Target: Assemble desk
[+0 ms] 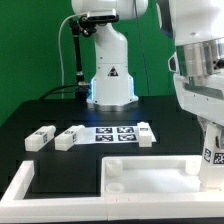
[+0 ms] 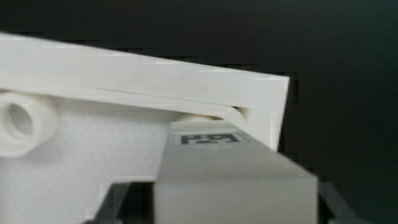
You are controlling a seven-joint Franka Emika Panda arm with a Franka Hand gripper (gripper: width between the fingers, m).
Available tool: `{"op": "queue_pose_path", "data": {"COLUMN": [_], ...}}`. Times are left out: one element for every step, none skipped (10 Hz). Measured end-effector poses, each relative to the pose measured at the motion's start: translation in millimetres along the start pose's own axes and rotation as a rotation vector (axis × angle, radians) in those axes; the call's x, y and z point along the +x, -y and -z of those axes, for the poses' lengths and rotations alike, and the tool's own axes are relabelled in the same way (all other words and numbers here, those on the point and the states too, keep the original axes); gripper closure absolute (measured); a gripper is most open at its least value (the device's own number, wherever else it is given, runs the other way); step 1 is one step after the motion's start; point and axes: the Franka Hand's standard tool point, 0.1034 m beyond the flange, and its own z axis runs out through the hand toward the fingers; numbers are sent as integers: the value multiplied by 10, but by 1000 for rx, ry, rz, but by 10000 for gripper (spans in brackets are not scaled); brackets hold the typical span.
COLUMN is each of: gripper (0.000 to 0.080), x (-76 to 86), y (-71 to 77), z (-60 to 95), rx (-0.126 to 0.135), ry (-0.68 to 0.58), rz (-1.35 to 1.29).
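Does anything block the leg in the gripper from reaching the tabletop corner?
Nothing visible does. In the wrist view, the leg held by the gripper sits right at the tabletop corner. The other legs lie apart, by the marker board.

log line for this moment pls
phase: leg placement | pincer: shut on leg | leg: at tabletop panel corner, seating unclear | loose legs: three, beside marker board

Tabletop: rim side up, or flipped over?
Rim side up: the tabletop shows its raised rim and a round socket in the corner, both facing upward.
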Motion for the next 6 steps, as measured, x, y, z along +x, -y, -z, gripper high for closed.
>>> {"op": "queue_pose_path", "data": {"gripper": [500, 499, 499, 330, 192, 163], "x": [-2, -8, -11, -10, 10, 1], "y": [0, 0, -7, -4, 22, 35], "z": [0, -1, -3, -15, -54, -58], "rx": [5, 5, -1, -10, -16, -23], "ry": [3, 5, 1, -13, -24, -27], "rz": [-26, -18, 71, 261, 478, 593]}}
